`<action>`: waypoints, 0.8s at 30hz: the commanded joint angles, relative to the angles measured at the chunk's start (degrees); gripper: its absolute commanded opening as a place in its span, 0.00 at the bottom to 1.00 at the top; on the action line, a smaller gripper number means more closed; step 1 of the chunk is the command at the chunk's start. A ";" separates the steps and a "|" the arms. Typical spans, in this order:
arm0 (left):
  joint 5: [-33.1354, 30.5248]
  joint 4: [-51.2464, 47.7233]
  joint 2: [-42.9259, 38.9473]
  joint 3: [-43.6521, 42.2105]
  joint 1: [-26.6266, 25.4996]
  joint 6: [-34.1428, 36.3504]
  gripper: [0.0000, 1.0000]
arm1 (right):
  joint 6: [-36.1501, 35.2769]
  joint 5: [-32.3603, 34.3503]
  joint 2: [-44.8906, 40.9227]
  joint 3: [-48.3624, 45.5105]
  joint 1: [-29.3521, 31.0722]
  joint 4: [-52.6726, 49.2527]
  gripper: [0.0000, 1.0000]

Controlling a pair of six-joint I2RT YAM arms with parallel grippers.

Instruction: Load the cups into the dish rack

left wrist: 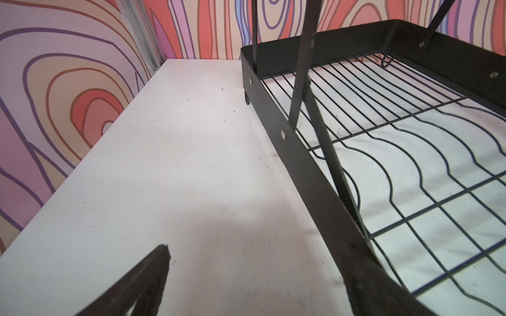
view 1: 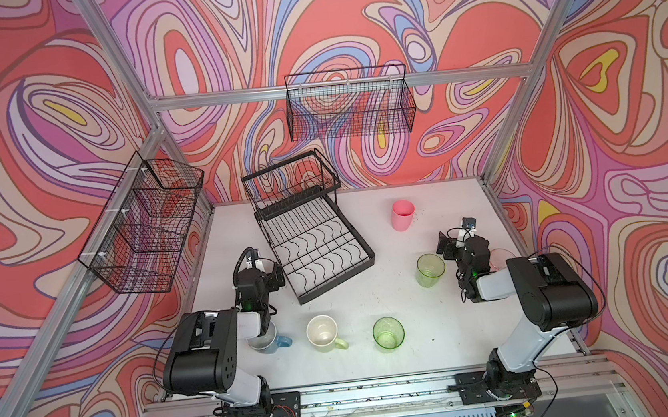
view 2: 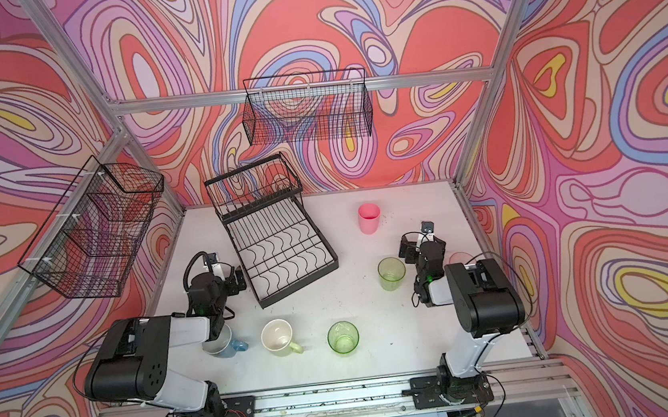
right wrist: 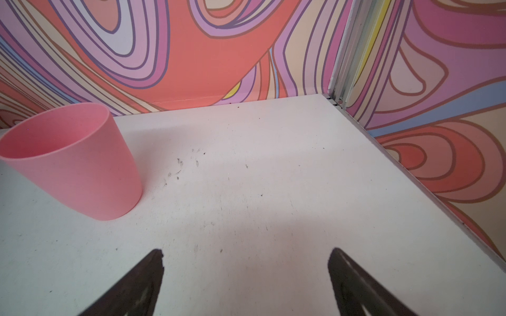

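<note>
L gripper [left wrist: 256,247] released, by dish rack [left wrist: 301,153] rim; R gripper [right wrist: 246,251] released, table [right wrist: 246,177] ahead.

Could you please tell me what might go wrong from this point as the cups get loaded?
The blue handled mug sits partly under the left arm, so a swing could knock it. The clear pink tumbler is mostly hidden behind the right arm and could be swept aside. The open left tool hangs at the rim of the black wire dish rack and may snag it.
</note>
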 commanded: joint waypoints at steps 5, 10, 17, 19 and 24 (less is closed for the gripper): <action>-1.95 1.18 0.46 0.68 -1.13 1.51 1.00 | -0.47 -0.40 0.40 -0.26 -0.22 -0.16 0.98; -3.66 2.10 0.56 0.33 -1.87 1.86 1.00 | -0.42 -0.30 0.40 -0.26 -0.18 -0.07 0.98; -5.95 3.23 0.61 -0.17 -3.10 2.37 1.00 | -1.16 -1.72 0.23 -0.17 -0.24 -0.29 0.98; -6.67 3.80 0.55 -0.47 -3.49 2.62 1.00 | -1.39 -2.18 -0.10 0.04 -0.17 -1.03 0.98; -7.74 2.95 -0.36 -0.21 -3.82 2.51 1.00 | -1.44 -2.61 -1.04 0.14 -0.14 -1.89 0.98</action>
